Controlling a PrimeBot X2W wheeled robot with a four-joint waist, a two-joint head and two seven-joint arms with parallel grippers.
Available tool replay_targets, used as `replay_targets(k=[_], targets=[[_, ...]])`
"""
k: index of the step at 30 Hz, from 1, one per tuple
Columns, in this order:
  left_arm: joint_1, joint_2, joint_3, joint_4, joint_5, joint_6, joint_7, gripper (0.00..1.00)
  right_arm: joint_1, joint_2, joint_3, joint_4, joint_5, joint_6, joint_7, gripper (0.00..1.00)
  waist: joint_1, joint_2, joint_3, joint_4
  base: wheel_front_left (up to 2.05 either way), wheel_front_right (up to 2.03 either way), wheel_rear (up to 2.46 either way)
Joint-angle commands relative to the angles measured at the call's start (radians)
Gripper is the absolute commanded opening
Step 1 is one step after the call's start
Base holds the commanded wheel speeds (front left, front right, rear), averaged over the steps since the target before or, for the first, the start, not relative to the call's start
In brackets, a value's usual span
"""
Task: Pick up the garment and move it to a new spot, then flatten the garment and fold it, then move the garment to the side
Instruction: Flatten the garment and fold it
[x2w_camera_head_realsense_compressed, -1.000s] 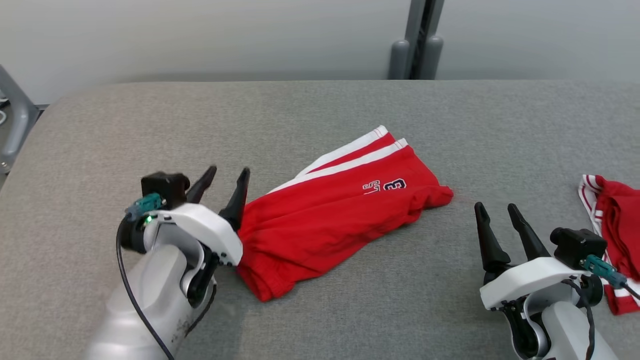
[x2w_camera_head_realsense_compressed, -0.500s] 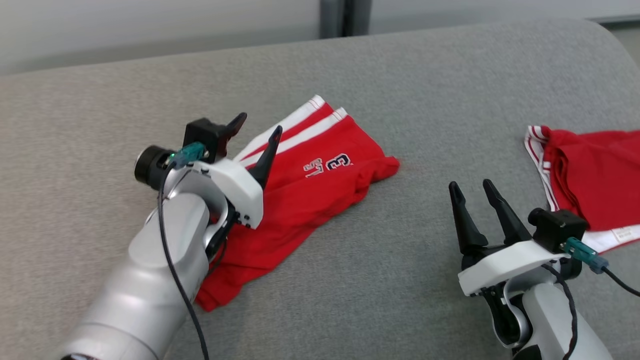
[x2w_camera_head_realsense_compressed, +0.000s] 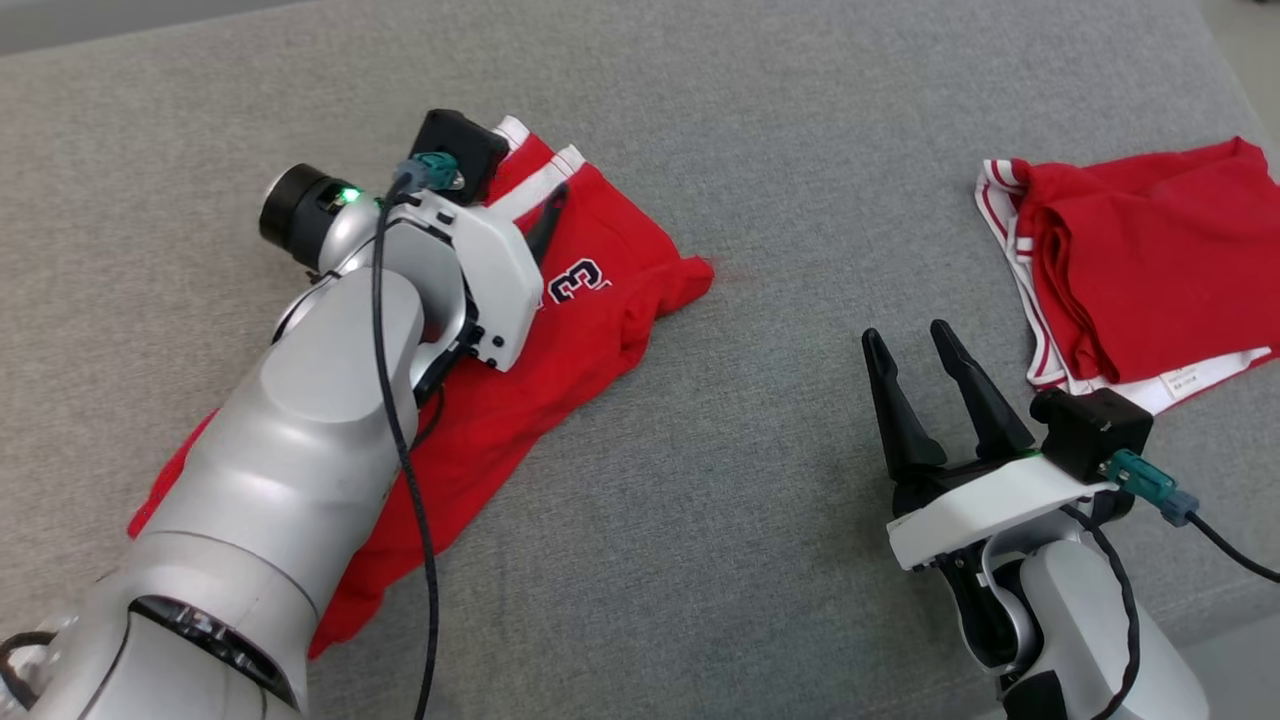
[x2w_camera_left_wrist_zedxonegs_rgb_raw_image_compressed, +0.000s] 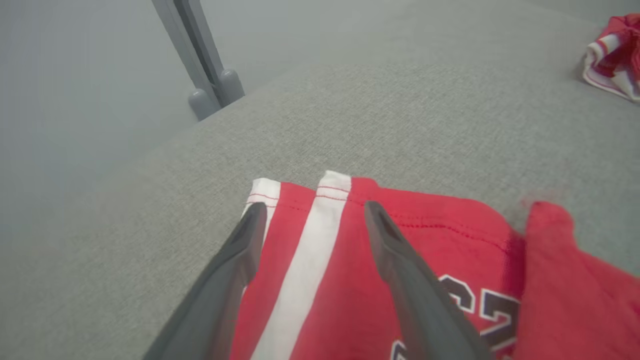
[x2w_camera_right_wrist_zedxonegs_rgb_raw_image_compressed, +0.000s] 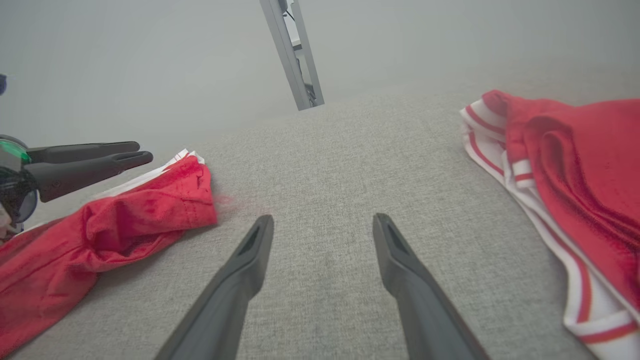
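Grey woven cloth covers the counter (x2w_camera_head_realsense_compressed: 760, 120) from edge to edge. Red shorts (x2w_camera_head_realsense_compressed: 610, 310) with white side stripes and a number print lie on it, folded over and rumpled, and my left arm crosses above their near end. Well apart to the shorts' right sits a second red garment (x2w_camera_head_realsense_compressed: 1150, 250), folded flat. The shorts look light, limp and not slippery. I judge they would sag and come unfolded if taken by one layer, so it is better to pinch all the layers at the striped hem. My left jaws stand released over that hem, one finger (x2w_camera_left_wrist_zedxonegs_rgb_raw_image_compressed: 235, 270) on either side of a white stripe. I cannot tell whether the tips touch the cloth. My right jaws, released and empty, hover over bare counter to the shorts' right, short of the second garment.
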Motion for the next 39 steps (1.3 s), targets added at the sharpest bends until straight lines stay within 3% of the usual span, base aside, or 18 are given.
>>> replay_targets(k=[1,25,26,27,29,35,39], targets=[[-0.015,0.003,-0.021,-0.006,-0.012,-0.004,0.008,1.00,-0.009,-0.001,0.004,-0.006,0.010,0.000,-0.005,1.00,0.0000,0.0000,0.021,-0.018,0.00,0.00,0.00],[-0.110,0.038,-0.257,0.018,-0.178,-0.004,0.033,1.00,-0.018,-0.001,0.035,-0.010,0.047,0.000,-0.005,1.00,0.0000,0.0000,0.080,-0.046,0.00,0.00,0.00],[-0.110,0.038,-0.264,0.018,-0.186,-0.004,0.030,0.78,-0.017,-0.001,0.034,-0.009,0.046,0.000,-0.005,1.00,0.0000,0.0000,0.080,-0.045,0.00,0.00,0.00],[-0.111,0.038,-0.271,0.017,-0.191,-0.004,0.028,0.46,-0.017,-0.001,0.034,-0.008,0.046,0.000,-0.005,1.00,0.0000,0.0000,0.080,-0.044,0.00,0.00,0.00],[-0.113,0.038,-0.283,0.017,-0.205,-0.004,0.025,0.25,-0.019,-0.001,0.034,-0.005,0.045,0.000,-0.005,1.00,0.0000,0.0000,0.080,-0.043,0.00,0.00,0.00],[-0.120,0.039,-0.314,0.027,-0.236,-0.004,0.008,0.00,-0.023,-0.001,0.037,0.005,0.041,0.000,-0.005,1.00,0.0000,0.0000,0.076,-0.038,0.00,0.00,0.00],[-0.130,0.041,-0.325,0.039,-0.259,-0.004,-0.006,0.00,-0.026,-0.001,0.038,0.013,0.037,0.000,-0.005,1.00,0.0000,0.0000,0.072,-0.033,0.00,0.00,0.00]])
